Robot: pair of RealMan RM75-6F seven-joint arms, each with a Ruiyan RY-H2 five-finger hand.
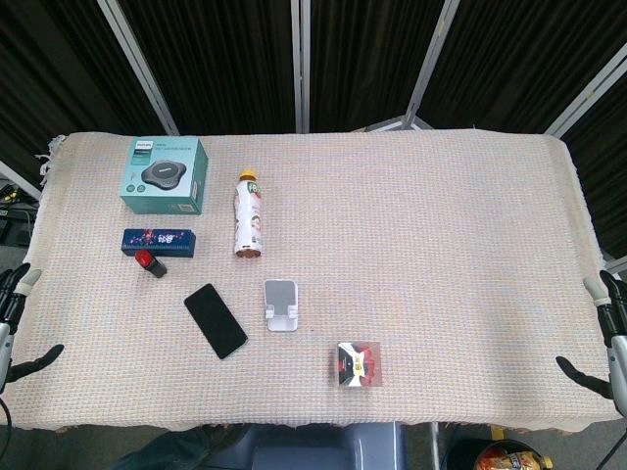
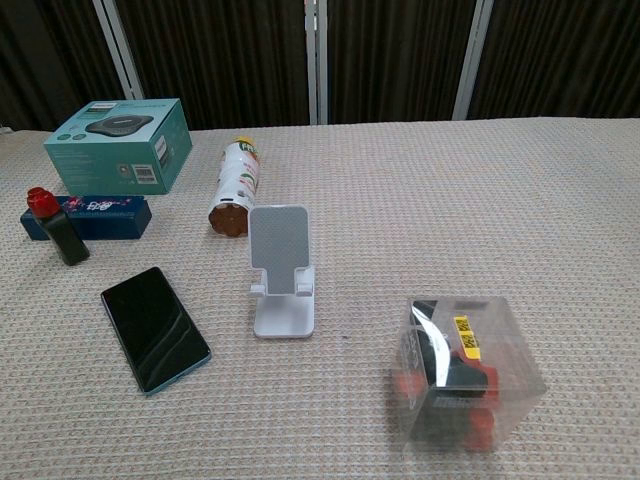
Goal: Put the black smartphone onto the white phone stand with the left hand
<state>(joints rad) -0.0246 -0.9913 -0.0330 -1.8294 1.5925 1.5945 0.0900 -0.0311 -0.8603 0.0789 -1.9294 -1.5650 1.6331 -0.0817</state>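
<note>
The black smartphone [image 1: 216, 320] [image 2: 154, 326] lies flat, screen up, on the woven tablecloth, just left of the white phone stand [image 1: 281, 305] [image 2: 281, 267]. The stand is upright and carries nothing. My left hand [image 1: 18, 323] shows only at the left edge of the head view, off the table's side, far from the phone, with fingers apart and nothing in it. My right hand [image 1: 605, 338] shows at the right edge, likewise spread and holding nothing. Neither hand appears in the chest view.
A teal box [image 1: 165, 174] [image 2: 120, 142] stands at the back left, with a dark blue box [image 1: 159, 242] [image 2: 88, 216] and a small red-capped black bottle [image 1: 150, 262] [image 2: 57, 225] in front. A drink bottle [image 1: 249, 214] [image 2: 235, 186] lies behind the stand. A clear box [image 1: 359, 364] [image 2: 460, 375] sits near the front.
</note>
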